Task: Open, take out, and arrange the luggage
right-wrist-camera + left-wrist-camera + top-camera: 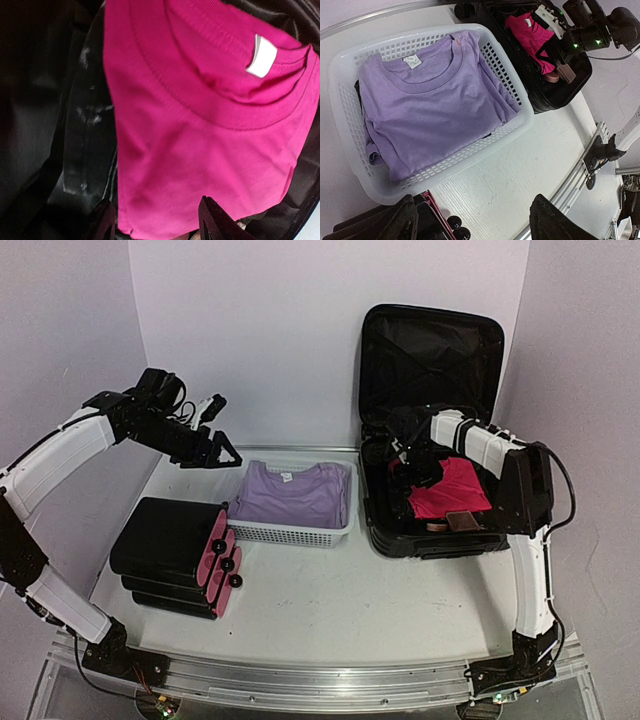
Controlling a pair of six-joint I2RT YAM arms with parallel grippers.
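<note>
White table (400, 590): we are poising the right gripper (156, 202), jaws apart, over a shirt (200, 125) in the stiff luggage (430, 350). The shirt looks soft, light and probably pinchable at its edge. Left gripper (474, 200) is gaping, empty.

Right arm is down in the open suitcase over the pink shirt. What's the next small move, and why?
Probably close the jaws of the right gripper on the edge of the pink shirt. The right wrist view shows its fingers apart with that edge between them, and the shirt lies flat inside the luggage, not gripped.
</note>
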